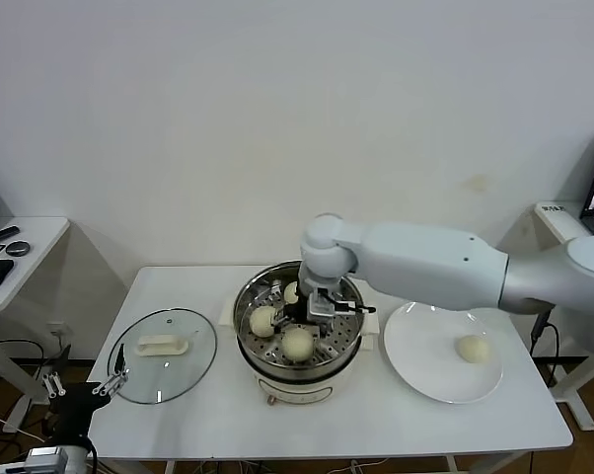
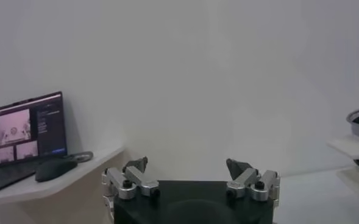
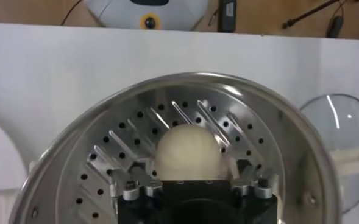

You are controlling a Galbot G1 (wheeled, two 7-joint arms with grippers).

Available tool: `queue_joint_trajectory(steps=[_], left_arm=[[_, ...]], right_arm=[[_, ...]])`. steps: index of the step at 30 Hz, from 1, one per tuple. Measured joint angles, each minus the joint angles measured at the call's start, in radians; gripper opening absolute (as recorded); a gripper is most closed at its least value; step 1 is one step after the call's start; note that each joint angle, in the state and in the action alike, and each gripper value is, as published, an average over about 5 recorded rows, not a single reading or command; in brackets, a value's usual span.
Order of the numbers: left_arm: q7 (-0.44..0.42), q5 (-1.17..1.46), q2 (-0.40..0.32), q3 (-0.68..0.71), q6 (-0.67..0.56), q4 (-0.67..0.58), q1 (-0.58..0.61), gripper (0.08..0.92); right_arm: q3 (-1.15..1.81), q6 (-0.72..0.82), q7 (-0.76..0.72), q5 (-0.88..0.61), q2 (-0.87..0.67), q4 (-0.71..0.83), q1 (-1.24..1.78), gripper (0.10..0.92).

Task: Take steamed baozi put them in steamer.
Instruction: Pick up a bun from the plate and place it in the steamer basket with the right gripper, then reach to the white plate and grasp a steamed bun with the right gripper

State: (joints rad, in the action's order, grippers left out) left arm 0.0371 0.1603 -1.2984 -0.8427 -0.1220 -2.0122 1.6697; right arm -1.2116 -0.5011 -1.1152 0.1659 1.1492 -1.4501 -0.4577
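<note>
We see the right gripper (image 1: 322,308) at frame centre, low inside the steamer (image 1: 250,298), jaws spread wide either side of a bun (image 3: 187,152) sitting on the perforated tray, not pinching it. Three buns are visible in the steamer; one bun (image 1: 472,348) is left on the plate (image 1: 415,360), right of centre. We judge them light, soft and easily dented, so take hold across the round sides, gently. Left gripper (image 2: 191,176) is parked lower left, open and empty. No readable writing.
</note>
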Motion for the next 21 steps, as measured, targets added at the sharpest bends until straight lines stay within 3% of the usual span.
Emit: queue_joint_trajectory(steps=[7,21], left_arm=[[0.000,0.005,0.010,0.001,0.001,-0.001,-0.009,0.823],[-0.003,-0.004,0.030,0.029,0.001,0.029,-0.036,0.823]], right_arm=[[0.054,0.067,-0.012,-0.057,-0.098,-0.028,-0.049,0.823],[0.172,0.456,-0.015,-0.144,-0.487,-0.034,0.010,0.823]])
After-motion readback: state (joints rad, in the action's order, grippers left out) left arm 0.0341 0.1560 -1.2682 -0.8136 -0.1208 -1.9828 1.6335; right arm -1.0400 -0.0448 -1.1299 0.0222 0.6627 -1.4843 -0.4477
